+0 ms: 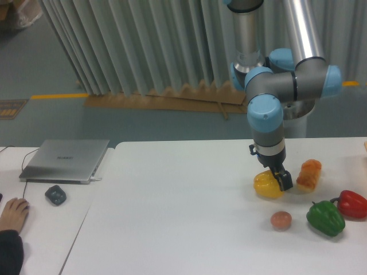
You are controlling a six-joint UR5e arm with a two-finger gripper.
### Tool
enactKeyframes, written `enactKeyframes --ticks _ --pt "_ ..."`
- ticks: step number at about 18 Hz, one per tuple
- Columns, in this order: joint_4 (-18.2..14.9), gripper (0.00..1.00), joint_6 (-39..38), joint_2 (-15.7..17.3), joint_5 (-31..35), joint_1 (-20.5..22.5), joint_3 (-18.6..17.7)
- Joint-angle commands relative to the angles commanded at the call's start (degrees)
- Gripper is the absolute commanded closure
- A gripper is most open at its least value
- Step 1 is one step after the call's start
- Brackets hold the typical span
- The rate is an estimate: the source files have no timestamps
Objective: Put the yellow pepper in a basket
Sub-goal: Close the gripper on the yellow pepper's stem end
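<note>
The yellow pepper [265,186] lies on the white table [183,217], right of centre. My gripper [279,178] hangs straight down over the pepper's right top side, its dark fingers overlapping the pepper. From this angle I cannot make out whether the fingers are open or shut, or whether they touch the pepper. No basket shows in the camera view.
An orange-tan bread loaf [308,175] stands just right of the gripper. A green pepper [325,217], a red pepper [351,204] and a small pinkish round thing [281,220] lie nearer the front right. At the left are a closed laptop [65,160], a mouse [55,195] and a person's hand [11,215].
</note>
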Motion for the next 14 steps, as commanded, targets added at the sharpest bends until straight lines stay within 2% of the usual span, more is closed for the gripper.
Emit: enactKeyframes --ticks 4,14 --pt "0.2 0.00 0.3 0.4 0.6 -0.9 -1.0" --pt "0.4 0.00 0.0 -1.0 3.7 -2.5 -1.1"
